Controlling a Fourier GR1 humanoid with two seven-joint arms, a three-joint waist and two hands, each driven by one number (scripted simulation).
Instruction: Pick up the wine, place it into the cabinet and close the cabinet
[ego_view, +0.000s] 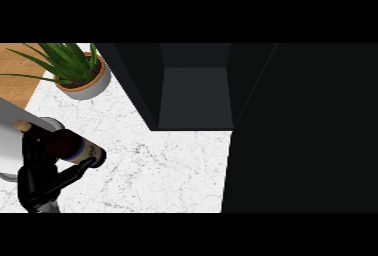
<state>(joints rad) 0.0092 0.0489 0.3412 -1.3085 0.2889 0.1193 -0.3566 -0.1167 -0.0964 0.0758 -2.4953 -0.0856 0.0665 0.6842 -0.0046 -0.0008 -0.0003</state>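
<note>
A: Wine, position?

B: Wine bottle (68, 143) at 8 o'clock, low on the left side, over the white marble counter (162, 170). Tan tip toward 10 o'clock and base toward 4 o'clock. Dark glass, pale label near the base. Cannot tell whether it is clear of the counter

A: Hand?

B: Left hand (38, 179) is open around the bottle. Black fingers curl over the neck end, and 1 finger stretches along under the body toward the base

A: Cabinet?

B: Cabinet (196, 95) at 12 o'clock, open, dark inside. The bottle is outside it and well apart. A broad dark panel (303, 130) fills the 3 o'clock side

A: Anything else?

B: 1 potted plant (80, 75) at 10 o'clock, standing on the counter. Wooden surface (16, 75) just beside it at the left edge. A pale grey shape sits behind the hand; cannot tell what it is
</note>
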